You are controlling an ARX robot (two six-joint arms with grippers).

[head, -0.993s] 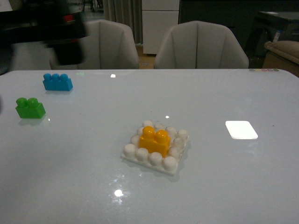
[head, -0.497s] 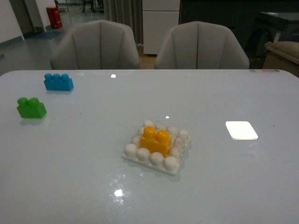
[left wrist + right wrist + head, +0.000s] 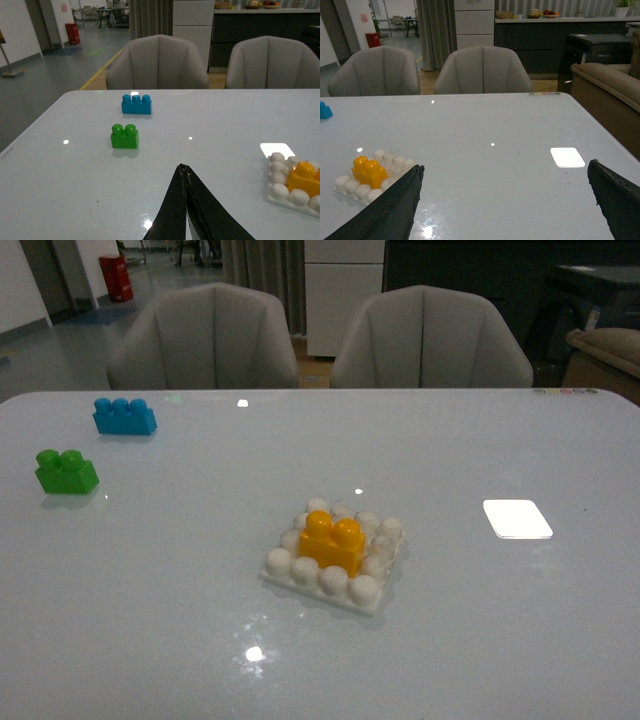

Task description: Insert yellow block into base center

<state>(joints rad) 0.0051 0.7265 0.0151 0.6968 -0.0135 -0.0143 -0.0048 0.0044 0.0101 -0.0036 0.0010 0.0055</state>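
Note:
The yellow block [image 3: 332, 541] sits upright on the middle studs of the white base [image 3: 364, 592], in the centre of the table; it also shows in the left wrist view [image 3: 305, 177] and the right wrist view [image 3: 368, 171], on the base [image 3: 281, 190] [image 3: 350, 185]. Neither arm appears in the front view. My left gripper [image 3: 183, 169] is shut with nothing in it, above the table, apart from the base. My right gripper [image 3: 505, 172] is open wide and empty, with the base beside one finger.
A green two-stud brick [image 3: 66, 471] and a blue three-stud brick [image 3: 124, 416] lie at the table's far left. A bright patch of light [image 3: 516, 518] lies on the right. Two grey chairs [image 3: 430, 338] stand behind the table.
One second ago a dark blurred arm filled the upper left of the front view; it has since left that view. The blocks and base have not moved.

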